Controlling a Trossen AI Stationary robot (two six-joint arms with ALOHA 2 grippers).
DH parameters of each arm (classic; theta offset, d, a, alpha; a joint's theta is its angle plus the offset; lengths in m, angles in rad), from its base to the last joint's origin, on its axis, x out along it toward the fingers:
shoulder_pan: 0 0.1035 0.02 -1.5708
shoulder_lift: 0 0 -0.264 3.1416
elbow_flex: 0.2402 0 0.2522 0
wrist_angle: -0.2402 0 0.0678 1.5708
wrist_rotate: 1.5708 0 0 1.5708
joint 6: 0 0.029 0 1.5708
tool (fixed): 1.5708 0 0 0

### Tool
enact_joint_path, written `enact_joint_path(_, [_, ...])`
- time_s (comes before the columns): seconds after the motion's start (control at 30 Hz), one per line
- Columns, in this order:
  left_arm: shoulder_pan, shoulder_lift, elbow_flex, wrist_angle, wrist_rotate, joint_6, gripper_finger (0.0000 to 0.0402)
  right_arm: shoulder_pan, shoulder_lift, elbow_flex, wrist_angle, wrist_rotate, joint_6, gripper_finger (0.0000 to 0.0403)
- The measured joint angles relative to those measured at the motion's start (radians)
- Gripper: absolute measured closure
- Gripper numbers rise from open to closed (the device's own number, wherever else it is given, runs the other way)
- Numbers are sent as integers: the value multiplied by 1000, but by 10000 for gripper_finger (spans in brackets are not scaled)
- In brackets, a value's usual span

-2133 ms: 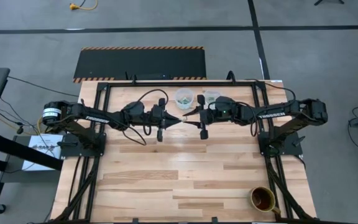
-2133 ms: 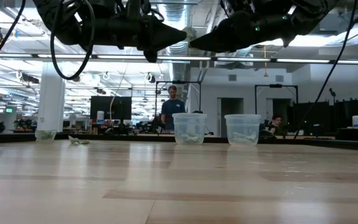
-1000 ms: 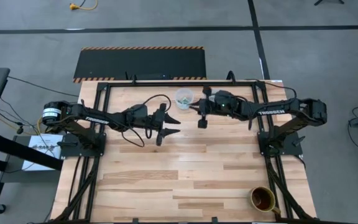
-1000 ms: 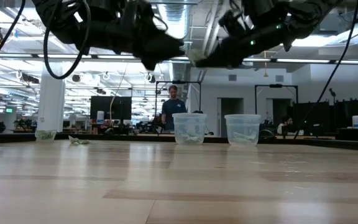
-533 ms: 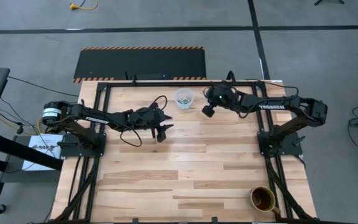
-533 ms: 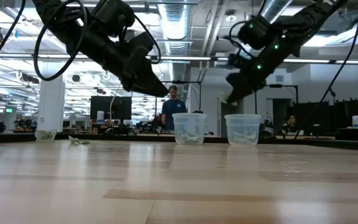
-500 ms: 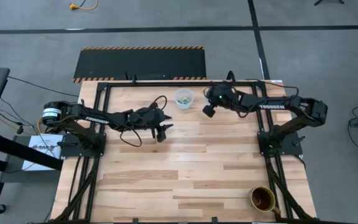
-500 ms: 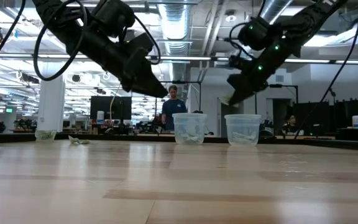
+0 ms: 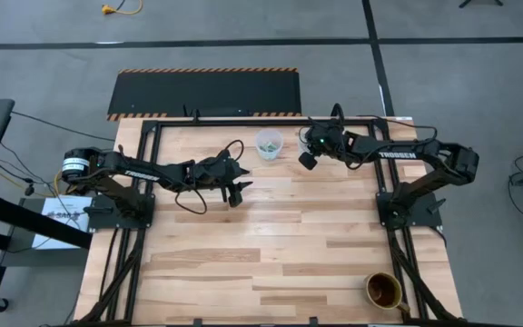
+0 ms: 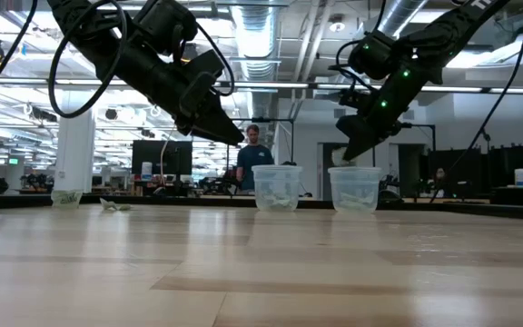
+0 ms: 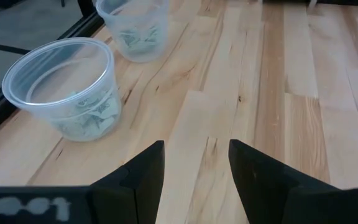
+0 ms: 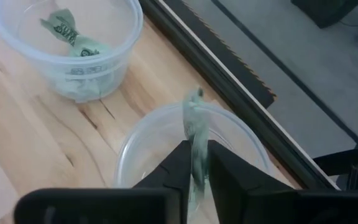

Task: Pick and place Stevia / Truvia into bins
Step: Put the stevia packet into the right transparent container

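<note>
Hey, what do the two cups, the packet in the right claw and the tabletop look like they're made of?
Cups: probably thin clear plastic, contents show through. Packet in the right claw: likely paper, creased, pale green. Tabletop: wood planks, visible grain.

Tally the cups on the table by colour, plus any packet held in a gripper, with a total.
Clear round plastic cups: 2
Brown amber round cup: 1
Pale green paper packet pinched in the right gripper: 1
Total: 4
</note>
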Motion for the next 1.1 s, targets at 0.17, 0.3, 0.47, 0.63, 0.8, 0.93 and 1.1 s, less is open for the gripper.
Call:
enact_joint_path(0.17, [-2,0,0,3,-1,0,231,0,0,0,-1,-1,0,325])
enact_joint_path(0.3, [-5,0,0,2,-1,0,231,0,0,0,-2,-2,1,304])
enact_joint_path(0.47, [-32,-56,0,-85,-92,0,231,2,0,0,15,-7,1,289])
enact_joint_path(0.63, [-108,-194,0,-344,-457,-49,231,33,0,0,43,-11,-10,284])
enact_joint_path(0.8, [-143,-267,0,-675,-608,-287,231,78,0,0,76,-37,-52,284])
enact_joint_path(0.93, [-115,-240,-6,-908,-576,-519,231,115,0,0,131,-108,-82,284])
enact_joint_path(1.1, [-91,-179,-47,-935,-542,-572,231,162,0,0,196,-143,-135,284])
